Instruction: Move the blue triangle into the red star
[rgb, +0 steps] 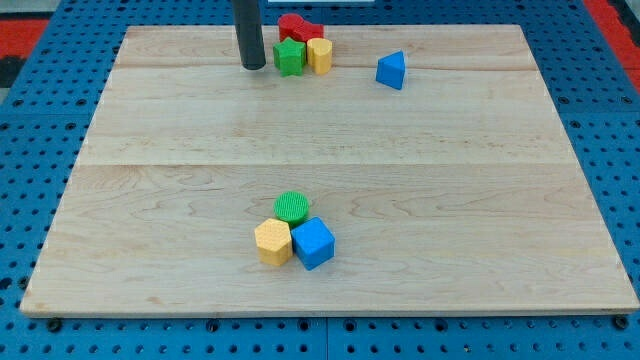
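My tip (253, 66) (left of blue triangle (391, 70))

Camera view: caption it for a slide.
My tip rests left of the green star; the blue triangle sits right of the red star.

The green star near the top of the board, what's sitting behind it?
Behind the green star lies a red block, only its upper part showing; its lower part and full shape are covered. A yellow block touches the star's right side. My tip stands just left.
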